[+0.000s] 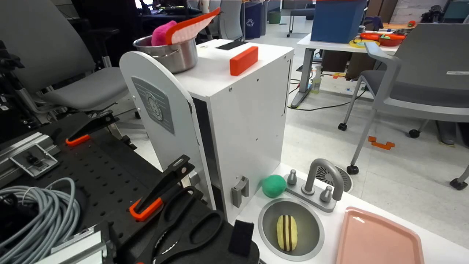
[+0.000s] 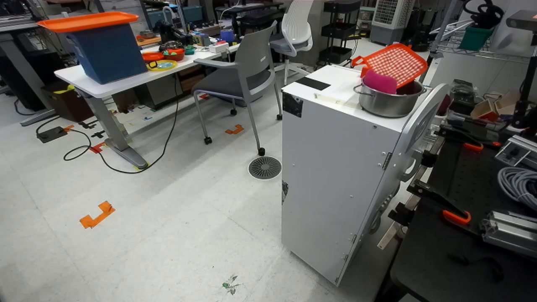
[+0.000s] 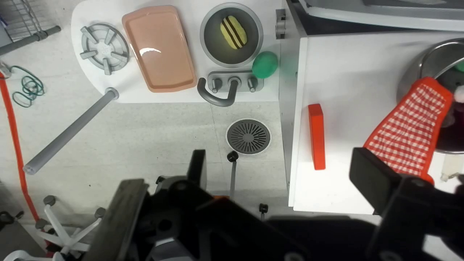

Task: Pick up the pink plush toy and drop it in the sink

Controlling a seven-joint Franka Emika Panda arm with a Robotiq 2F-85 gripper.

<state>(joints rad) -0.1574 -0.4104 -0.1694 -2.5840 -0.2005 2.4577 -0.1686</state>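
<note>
The pink plush toy [image 1: 161, 34] sits in the top of the metal pot [image 1: 179, 57], against a red checked mitt [image 1: 192, 30]; an exterior view also shows the toy [image 2: 379, 82]. The pot stands on the white cabinet. The wrist view cuts the pot [image 3: 409, 74] at the right edge, and the toy shows there as a dark magenta patch. The sink [image 1: 309, 231] is a round grey basin with a faucet; it also shows in the wrist view [image 3: 214, 45]. My gripper [image 3: 282, 166] is open with nothing between its fingers, above the cabinet edge; the exterior views do not show it.
A yellow striped lump [image 3: 233, 32] lies in the sink. A green ball [image 3: 265, 64] rests beside the faucet [image 3: 221, 98]. A pink tray [image 3: 163, 47] lies alongside. A red block [image 3: 317, 137] stands on the cabinet top [image 3: 340, 192]. The cabinet wall rises beside the sink.
</note>
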